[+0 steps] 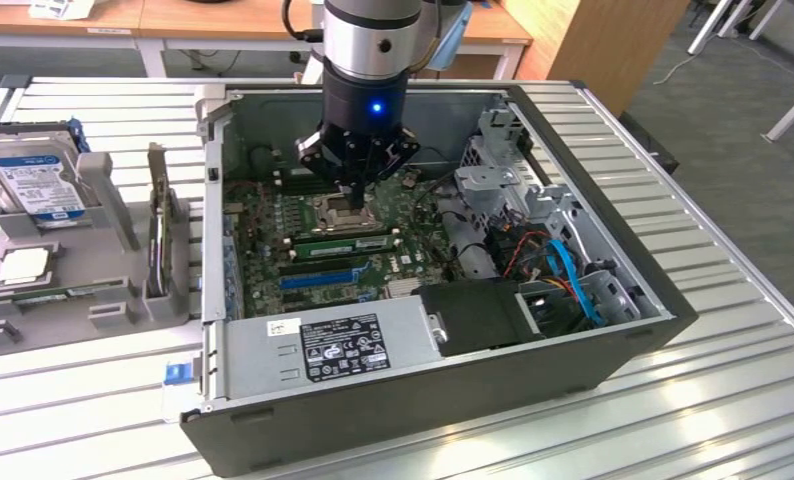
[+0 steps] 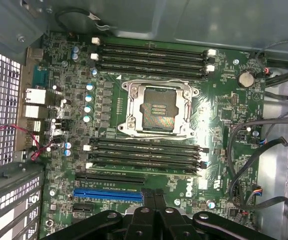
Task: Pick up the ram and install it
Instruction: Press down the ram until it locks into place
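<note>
The ram [image 1: 344, 243], a long green stick, stands on edge in a memory slot of the motherboard [image 1: 270, 215], just beside the empty processor socket [image 1: 337, 207]. My gripper [image 1: 354, 218] hangs straight down inside the open computer case, its tips right above the ram; whether they touch it I cannot tell. In the wrist view the gripper [image 2: 154, 196] is shut, its black fingers pressed together with nothing between them. They point at the board near the rows of black memory slots [image 2: 144, 155] and the socket [image 2: 158, 109].
The case walls [image 1: 611, 230] ring the board. A grey power supply [image 1: 330, 345] and blue and orange cables [image 1: 564, 265] fill the case's near and right parts. On the exterior view's left, a grey holder [image 1: 104, 300] carries a hard drive [image 1: 30, 180] and a silver processor chip [image 1: 24, 265].
</note>
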`<move>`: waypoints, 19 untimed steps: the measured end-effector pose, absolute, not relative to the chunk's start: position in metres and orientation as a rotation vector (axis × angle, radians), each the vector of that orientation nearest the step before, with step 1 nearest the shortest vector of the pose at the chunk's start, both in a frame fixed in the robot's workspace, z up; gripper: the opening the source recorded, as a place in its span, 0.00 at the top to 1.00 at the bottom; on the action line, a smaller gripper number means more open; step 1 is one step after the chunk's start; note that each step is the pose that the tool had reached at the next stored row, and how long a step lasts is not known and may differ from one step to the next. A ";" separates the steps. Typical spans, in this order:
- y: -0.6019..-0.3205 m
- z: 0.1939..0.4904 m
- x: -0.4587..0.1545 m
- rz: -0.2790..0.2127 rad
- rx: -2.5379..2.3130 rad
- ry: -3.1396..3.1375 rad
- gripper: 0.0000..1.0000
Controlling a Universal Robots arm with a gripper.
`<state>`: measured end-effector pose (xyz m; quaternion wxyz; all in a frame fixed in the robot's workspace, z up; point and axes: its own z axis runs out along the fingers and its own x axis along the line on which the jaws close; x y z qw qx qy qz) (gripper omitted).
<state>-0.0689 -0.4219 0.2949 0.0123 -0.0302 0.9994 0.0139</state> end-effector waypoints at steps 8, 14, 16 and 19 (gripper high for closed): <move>-0.422 0.295 -0.069 0.043 -0.049 3.116 0.90; -0.422 0.296 -0.069 0.043 -0.002 3.116 0.90; -0.422 0.296 -0.068 0.043 0.011 3.116 0.90; -0.422 0.296 -0.068 0.043 0.012 3.116 0.90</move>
